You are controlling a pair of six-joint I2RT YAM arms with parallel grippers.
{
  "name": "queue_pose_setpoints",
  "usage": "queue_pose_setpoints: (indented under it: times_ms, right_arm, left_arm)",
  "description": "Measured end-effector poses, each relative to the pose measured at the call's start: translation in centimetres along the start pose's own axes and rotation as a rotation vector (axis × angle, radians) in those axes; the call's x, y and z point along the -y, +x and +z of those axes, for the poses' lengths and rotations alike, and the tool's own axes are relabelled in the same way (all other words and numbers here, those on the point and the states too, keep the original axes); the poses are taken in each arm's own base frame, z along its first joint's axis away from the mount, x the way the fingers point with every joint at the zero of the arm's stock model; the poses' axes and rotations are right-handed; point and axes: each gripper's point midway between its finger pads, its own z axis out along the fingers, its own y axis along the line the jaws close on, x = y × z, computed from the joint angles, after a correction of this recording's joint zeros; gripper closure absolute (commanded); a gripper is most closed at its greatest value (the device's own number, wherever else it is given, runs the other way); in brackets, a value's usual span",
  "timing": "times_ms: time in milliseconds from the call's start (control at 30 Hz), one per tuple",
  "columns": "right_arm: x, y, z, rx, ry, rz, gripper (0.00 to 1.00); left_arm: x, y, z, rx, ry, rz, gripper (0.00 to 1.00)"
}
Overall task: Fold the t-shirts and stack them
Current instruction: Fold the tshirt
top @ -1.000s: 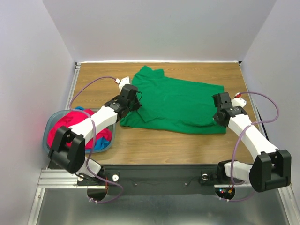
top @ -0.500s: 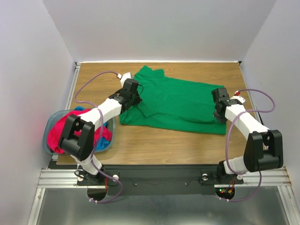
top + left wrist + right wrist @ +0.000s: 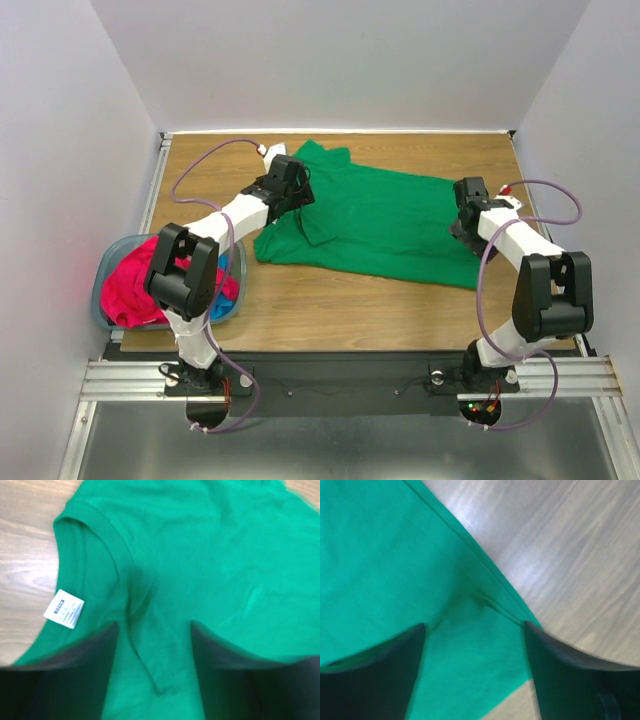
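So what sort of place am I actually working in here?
Probably an enclosed lab workcell, not a home: plain white walls box in a wooden tabletop, an aluminium rail runs along its near edge, and a green t-shirt lies spread on it.

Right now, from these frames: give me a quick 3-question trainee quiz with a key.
1. True or false: the green t-shirt lies on the table, outside the basket.
2. The left fingers and right fingers are: A) shut on cloth, B) open over the green cloth, C) inside the basket.
3. Which two colours of cloth are in the basket?

Key:
1. True.
2. B.
3. Pink-red and blue: the pink-red t-shirt and the blue t-shirt.
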Motion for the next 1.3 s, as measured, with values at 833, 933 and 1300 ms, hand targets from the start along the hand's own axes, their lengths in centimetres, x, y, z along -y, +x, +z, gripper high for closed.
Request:
queue_pose_setpoints:
  times_ms: [833,933,1300]
  right_arm:
    - [-4.9,8.4,-4.7,-0.336,-0.588,-0.212,0.0]
    - [-5.3,8.5,-4.3,-0.334,-0.588,-0.211,0.0]
    - [-5.3,9.0,-2.7,-0.333,-0.553,-0.216,0.0]
  left_arm:
    - [2.5,6.8,-3.4,-0.15,0.186,-0.038,0.06]
    - [2.2,8.1,-1.9,-0.186,0.163,-0.038,0.06]
    - [3.2,8.6,0.8,-0.209,0.151,-0.056,0.06]
